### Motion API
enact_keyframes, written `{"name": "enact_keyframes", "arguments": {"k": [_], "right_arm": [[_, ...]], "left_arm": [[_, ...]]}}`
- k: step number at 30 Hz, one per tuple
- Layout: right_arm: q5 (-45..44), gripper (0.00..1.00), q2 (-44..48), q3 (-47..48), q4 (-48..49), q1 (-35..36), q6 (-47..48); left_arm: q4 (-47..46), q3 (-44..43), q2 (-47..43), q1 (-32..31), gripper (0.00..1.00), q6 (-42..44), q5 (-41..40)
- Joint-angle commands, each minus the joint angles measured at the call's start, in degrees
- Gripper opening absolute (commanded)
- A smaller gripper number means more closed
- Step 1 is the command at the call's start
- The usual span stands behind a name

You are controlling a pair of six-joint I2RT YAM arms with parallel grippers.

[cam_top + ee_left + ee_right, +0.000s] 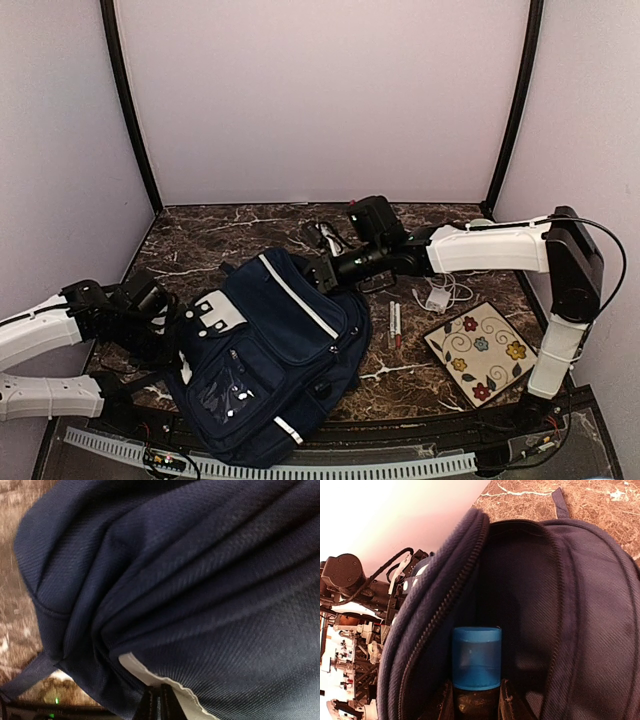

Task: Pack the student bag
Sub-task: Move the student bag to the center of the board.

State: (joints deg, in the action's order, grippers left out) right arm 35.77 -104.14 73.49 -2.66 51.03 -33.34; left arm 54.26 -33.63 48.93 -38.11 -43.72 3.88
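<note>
The student bag [270,370] is laid on the marble surface [410,375] between the two claws. The left claw [160,705] is clenched on the bag's navy fabric, which is bunched in folds just ahead of it. A blue-capped bottle [476,660] is grasped by the right claw [476,707] and held inside the bag's unzipped mouth, which is spread around that claw.

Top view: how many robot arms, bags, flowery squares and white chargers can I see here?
Robot arms: 2, the left arm and the right arm
student bag: 1
flowery square: 1
white charger: 1
Total: 5
</note>
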Motion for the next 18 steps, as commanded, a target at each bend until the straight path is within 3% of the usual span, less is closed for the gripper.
{"name": "enact_keyframes", "arguments": {"k": [1,4,8,11,18], "right_arm": [[1.17,0.0,-0.44,-2.18,-1.12,2.03,-0.94],[1.64,0.0,0.04,-3.48,1.03,2.04,-2.48],[0.96,0.0,-0.05,-3.64,3.64,1.89,-5.61],[0.59,0.0,-0.57,-5.07,8.65,1.86,-10.96],[-3.43,0.0,-3.43,-4.92,18.37,3.74,-20.09]], "left_arm": [[-29.11,2.44,4.41,-0.3,0.06,0.35,-13.1],[-38.47,-1.81,13.74,1.8,0.04,6.73,-15.67],[-47.11,-10.87,28.39,10.17,0.02,12.91,-7.39],[-48.36,-20.0,35.15,14.15,0.03,17.69,-7.09],[-42.35,-36.9,35.35,14.65,0.27,25.92,-3.3]]}}
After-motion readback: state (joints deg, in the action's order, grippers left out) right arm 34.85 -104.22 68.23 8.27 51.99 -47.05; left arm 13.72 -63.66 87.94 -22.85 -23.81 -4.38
